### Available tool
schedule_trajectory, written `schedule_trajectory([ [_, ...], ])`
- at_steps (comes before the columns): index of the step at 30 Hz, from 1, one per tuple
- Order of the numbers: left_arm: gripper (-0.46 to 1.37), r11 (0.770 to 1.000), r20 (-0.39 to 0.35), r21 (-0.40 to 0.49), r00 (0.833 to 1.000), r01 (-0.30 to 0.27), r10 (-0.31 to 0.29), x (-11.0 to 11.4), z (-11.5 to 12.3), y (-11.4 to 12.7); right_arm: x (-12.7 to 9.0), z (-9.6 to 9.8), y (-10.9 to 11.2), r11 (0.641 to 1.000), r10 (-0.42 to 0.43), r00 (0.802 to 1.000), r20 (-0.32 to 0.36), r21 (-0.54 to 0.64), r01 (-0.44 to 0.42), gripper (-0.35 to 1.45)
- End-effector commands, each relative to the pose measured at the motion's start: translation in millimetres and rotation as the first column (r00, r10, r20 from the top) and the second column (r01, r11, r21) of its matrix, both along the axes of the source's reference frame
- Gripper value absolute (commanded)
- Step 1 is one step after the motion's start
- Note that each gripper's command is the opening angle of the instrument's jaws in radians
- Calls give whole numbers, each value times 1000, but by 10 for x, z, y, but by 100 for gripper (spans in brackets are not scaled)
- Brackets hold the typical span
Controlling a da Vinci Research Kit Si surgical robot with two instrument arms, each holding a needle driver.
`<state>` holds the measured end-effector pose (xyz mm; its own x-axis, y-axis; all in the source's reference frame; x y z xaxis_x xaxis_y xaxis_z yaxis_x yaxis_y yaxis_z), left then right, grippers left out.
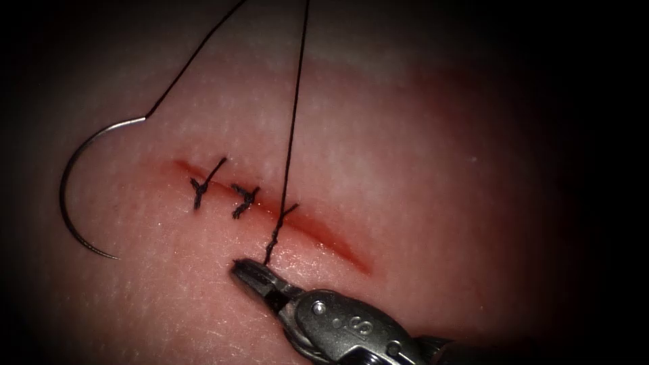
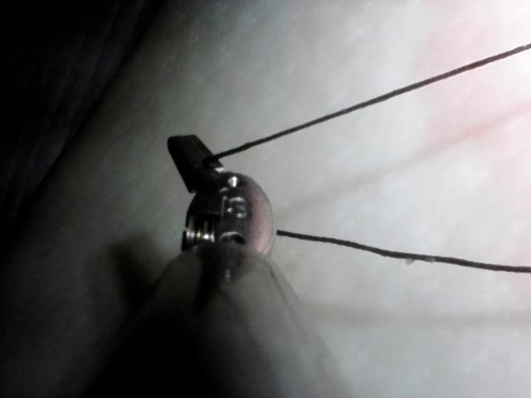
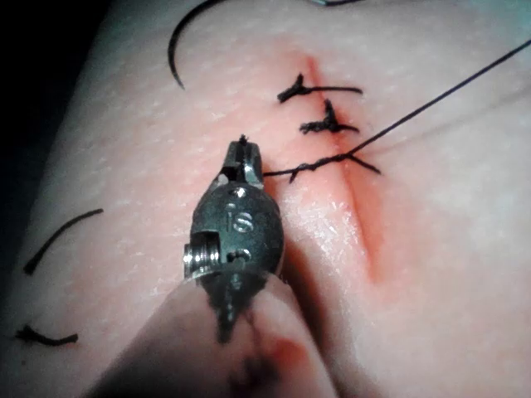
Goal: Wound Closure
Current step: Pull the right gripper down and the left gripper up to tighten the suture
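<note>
Endoscope view shows the right tool (image 1: 251,274) with its jaws closed on the short end of the thread (image 1: 292,128), just below the cut (image 1: 318,233). This thread rises from a twisted knot (image 1: 276,236) at the third stitch. In the left wrist view, the left tool (image 2: 192,157) is closed on the long strand. The needle (image 1: 71,196) lies free on the tissue (image 1: 433,176), left of the cut, held by neither tool.

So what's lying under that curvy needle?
Bare tissue, left of the cut. The needle lies free on top, unheld. Both tools grip thread: right tool, left tool.
</note>
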<state>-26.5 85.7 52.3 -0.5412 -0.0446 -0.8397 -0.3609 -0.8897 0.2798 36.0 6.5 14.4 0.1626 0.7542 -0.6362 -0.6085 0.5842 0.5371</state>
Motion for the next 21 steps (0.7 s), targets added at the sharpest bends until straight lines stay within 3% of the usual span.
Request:
schedule_trajectory([
  [1, -35, 1000, -4, -2, 1000, 0, 0, 1, 4, 1, 3, -1, -2, 1000, -2, 1000, -4, 1, 2, -35],
  [11, -35, 1000, -8, -19, 1000, 23, -23, 1, 53, 4, 24, -15, -22, 1000, -18, 1000, -10, 18, 19, -35],
  [21, -35, 1000, -3, -12, 1000, 29, -29, -1, 56, 4, 44, -27, -65, 998, -47, 999, 13, 46, 46, -35],
])
